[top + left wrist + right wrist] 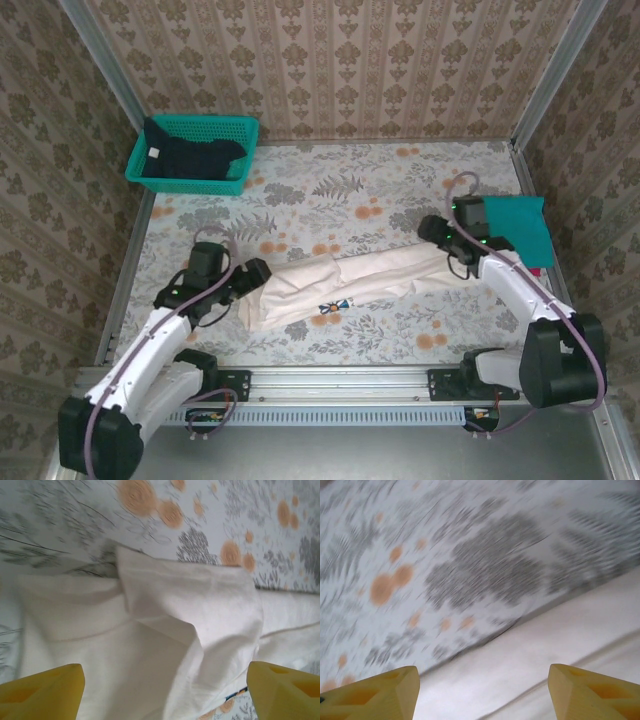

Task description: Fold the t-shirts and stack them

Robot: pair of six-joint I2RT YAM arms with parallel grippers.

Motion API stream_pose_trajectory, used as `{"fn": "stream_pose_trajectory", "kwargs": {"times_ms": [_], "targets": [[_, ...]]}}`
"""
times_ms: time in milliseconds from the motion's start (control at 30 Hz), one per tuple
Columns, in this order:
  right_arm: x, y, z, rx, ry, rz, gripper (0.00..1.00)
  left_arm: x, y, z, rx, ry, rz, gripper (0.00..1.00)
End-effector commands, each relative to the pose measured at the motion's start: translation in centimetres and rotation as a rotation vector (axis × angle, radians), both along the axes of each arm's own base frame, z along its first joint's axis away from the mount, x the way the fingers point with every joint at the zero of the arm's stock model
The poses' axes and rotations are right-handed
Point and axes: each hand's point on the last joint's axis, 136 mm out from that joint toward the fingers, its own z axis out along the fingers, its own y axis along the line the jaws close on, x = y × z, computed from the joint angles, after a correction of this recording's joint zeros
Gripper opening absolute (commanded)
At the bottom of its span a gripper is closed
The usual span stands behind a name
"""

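Left wrist: rumpled cream-white t-shirt (190,610)

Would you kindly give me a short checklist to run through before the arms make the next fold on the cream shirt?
1. Left gripper open, nothing between the jaws: ok. It hangs over the left end of the cream shirt.
2. Right gripper open: ok. It is over the shirt's right end, though that view is blurred.
3. Cream shirt lying as one long strip across the table: ok, with some wrinkles at the left end.
4. Teal shirt clear of the fold: cannot tell. It lies at the right edge, close to the right arm.
5. Navy shirt out of the way: ok, in the basket at the far left.
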Motion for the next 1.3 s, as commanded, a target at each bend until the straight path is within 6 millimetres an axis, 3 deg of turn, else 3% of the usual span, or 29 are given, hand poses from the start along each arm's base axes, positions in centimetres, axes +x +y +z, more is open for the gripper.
{"fn": "stream_pose_trajectory", "kwargs": {"times_ms": [0,133,267,400,667,900,1033,1100,1133,1233,1267], "targets": [[-0.6,2.9,-2.6,0.0,0.069,0.046,0.69,1.9,-1.6,0.6,-0.024,-0.054,0.028,0.85],[-0.6,4.9,-6.1,-0.005,0.17,0.074,0.69,2.2,-3.8,-1.0,-0.013,-0.011,-0.025,0.85],[-0.4,5.3,-7.7,-0.007,0.221,0.069,0.68,1.7,-3.4,-3.7,0.037,0.058,-0.018,0.79],[-0.4,5.3,-8.2,-0.013,0.238,0.073,0.67,0.7,-2.3,-5.7,0.066,0.102,0.001,0.57],[-0.3,5.8,-8.7,0.0,0.254,0.091,0.66,-0.2,0.6,-5.9,0.136,0.076,0.053,0.12],[-0.4,5.5,-9.3,-0.029,0.272,0.093,0.66,-2.6,2.5,-6.4,0.131,0.089,0.118,0.08],[-0.5,5.6,-9.8,-0.023,0.289,0.097,0.65,-3.2,3.9,-6.4,0.131,0.05,0.185,0.0],[-0.4,5.8,-9.8,-0.019,0.291,0.104,0.65,-3.1,4.3,-6.1,0.111,0.032,0.208,0.04],[-0.3,5.8,-9.6,-0.019,0.287,0.105,0.65,-2.9,4.0,-5.7,0.087,0.016,0.195,0.11],[0.0,5.9,-8.9,-0.024,0.272,0.117,0.65,-2.3,3.0,-4.0,0.058,-0.027,0.133,0.56],[0.1,5.9,-8.7,-0.026,0.269,0.12,0.65,-2.2,2.9,-3.4,0.073,-0.032,0.113,0.62]]}}
